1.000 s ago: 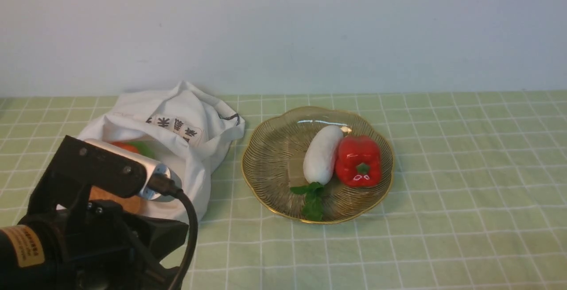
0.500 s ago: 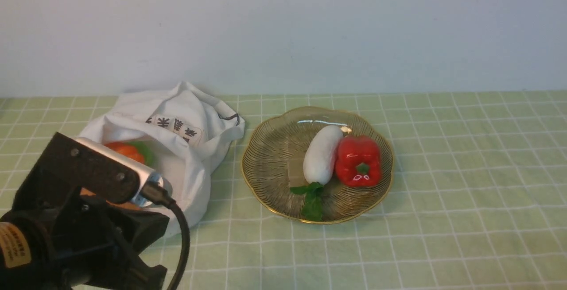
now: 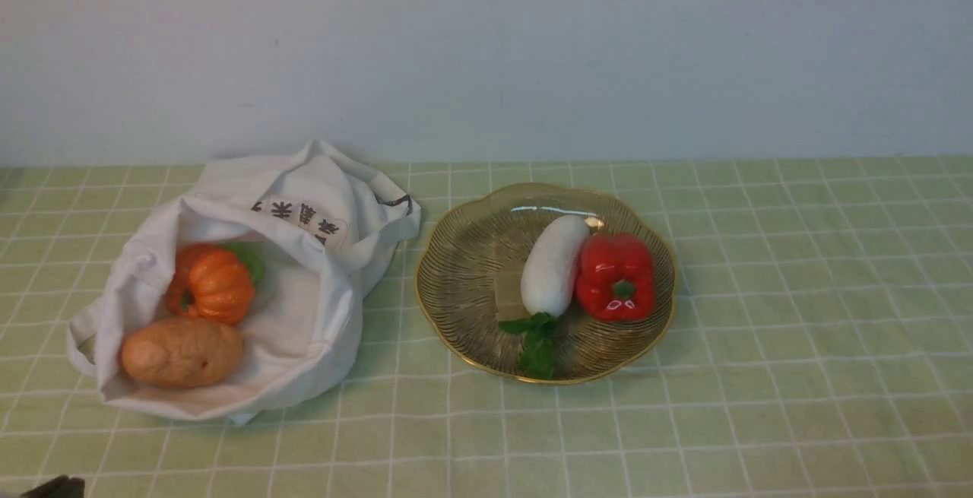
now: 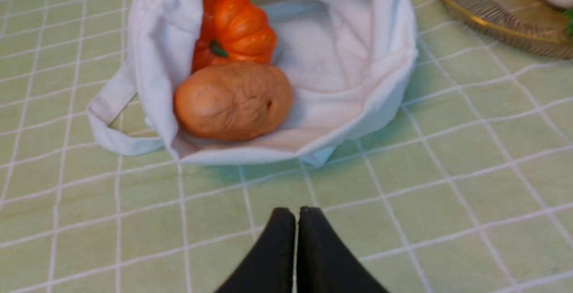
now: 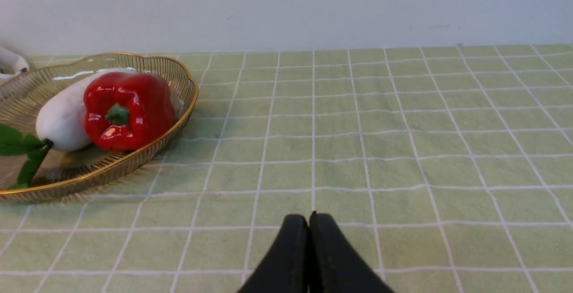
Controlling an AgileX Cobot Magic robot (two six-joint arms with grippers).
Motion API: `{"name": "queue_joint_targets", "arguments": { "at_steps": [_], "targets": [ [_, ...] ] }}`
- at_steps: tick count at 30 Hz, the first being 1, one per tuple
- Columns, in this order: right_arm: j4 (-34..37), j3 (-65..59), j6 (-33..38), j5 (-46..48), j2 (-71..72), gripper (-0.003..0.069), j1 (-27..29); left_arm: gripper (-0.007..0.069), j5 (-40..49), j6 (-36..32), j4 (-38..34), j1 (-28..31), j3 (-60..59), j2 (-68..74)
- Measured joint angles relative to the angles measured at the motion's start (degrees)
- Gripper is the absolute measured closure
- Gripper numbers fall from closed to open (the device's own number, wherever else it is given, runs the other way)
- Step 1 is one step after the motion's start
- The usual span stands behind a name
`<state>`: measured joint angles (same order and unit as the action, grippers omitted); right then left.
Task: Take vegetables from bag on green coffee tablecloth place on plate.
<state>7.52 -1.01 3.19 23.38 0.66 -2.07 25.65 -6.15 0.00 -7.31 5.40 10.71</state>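
We have the radish (image 3: pixel 553 264) and a red pepper (image 3: pixel 616 276) plated — pumpkin (image 3: pixel 213 283) and potato (image 3: pixel 181 352) seemingly loose in the bag (image 3: pixel 304 315) at nine o'clock — both grippers (image 4: pixel 296 221) pinched empty.

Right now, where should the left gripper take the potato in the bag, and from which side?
Probably across the potato's narrow middle, coming from above through the bag's open mouth. It lies lengthwise, nearest the opening, with the pumpkin touching behind it.
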Motion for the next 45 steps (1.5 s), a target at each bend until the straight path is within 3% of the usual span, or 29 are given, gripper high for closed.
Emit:
{"name": "queue_joint_targets", "arguments": {
  "at_steps": [5, 12, 22, 45],
  "targets": [
    [0.00, 0.00, 0.00, 0.00, 0.00, 0.0674, 0.00, 0.0629, -7.03, 1.34, 1.05, 0.00, -6.71, -9.35],
    [0.00, 0.00, 0.00, 0.00, 0.00, 0.0674, 0.00, 0.0629, -6.52, 5.28, 1.05, 0.04, -6.94, -11.13],
    [0.00, 0.00, 0.00, 0.00, 0.00, 0.0674, 0.00, 0.0629, -4.22, 5.46, 1.05, 8.00, -7.05, -11.29],
    [0.00, 0.00, 0.00, -0.05, 0.00, 0.0674, 0.00, 0.0629, -4.22, 5.58, 1.05, 4.40, -7.05, -11.29]
  ]
}}
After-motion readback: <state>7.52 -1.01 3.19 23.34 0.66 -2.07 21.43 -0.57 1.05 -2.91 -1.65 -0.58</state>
